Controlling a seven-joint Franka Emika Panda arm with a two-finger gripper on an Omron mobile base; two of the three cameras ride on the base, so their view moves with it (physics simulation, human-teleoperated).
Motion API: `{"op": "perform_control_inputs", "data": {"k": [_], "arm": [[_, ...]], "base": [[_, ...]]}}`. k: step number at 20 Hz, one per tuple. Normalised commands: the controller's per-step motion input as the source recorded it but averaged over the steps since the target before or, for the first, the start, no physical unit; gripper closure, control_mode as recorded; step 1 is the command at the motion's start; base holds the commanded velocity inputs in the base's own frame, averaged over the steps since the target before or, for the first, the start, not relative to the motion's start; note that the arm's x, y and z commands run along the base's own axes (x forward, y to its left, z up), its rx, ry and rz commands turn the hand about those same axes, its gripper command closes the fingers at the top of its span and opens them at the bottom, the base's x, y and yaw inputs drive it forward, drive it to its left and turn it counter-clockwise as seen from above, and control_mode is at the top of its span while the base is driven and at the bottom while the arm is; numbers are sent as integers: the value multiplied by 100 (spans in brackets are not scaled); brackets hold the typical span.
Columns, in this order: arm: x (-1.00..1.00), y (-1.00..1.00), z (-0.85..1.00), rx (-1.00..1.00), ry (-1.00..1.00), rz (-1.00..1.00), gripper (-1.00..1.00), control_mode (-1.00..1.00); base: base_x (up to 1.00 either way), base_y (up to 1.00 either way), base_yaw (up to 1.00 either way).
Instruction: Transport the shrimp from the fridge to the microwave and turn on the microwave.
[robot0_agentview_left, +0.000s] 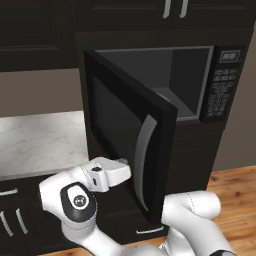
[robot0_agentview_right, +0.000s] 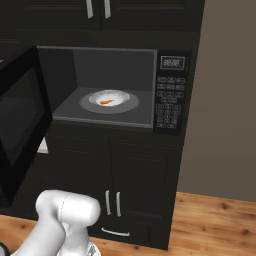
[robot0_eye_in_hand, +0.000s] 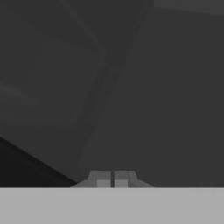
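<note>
Black built-in microwave (robot0_agentview_right: 120, 90) door swung wide at 9 o'clock; tiny orange shrimp (robot0_agentview_right: 106, 102) centred on turntable. Hand (robot0_eye_in_hand: 112, 179) closed, empty, facing dark door panel.

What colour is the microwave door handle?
Silver-grey; the handle shows best in the left base view.

Shrimp (robot0_agentview_right: 106, 102) inside microwave (robot0_agentview_right: 172, 95) — door open

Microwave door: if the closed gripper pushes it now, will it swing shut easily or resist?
The microwave door stands wide open on side hinges, so it probably swings freely. It looks rigid. The shut gripper faces a flat dark panel, so slipping seems unlikely.
</note>
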Motion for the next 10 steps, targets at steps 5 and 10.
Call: {"op": "perform_control_inputs", "data": {"k": [5, 10], "arm": [[18, -34, 0, 0, 0, 0, 100, -100], [29, -34, 0, 0, 1, 0, 100, -100]], "base": [[0, 0, 0], [0, 0, 0]]}}
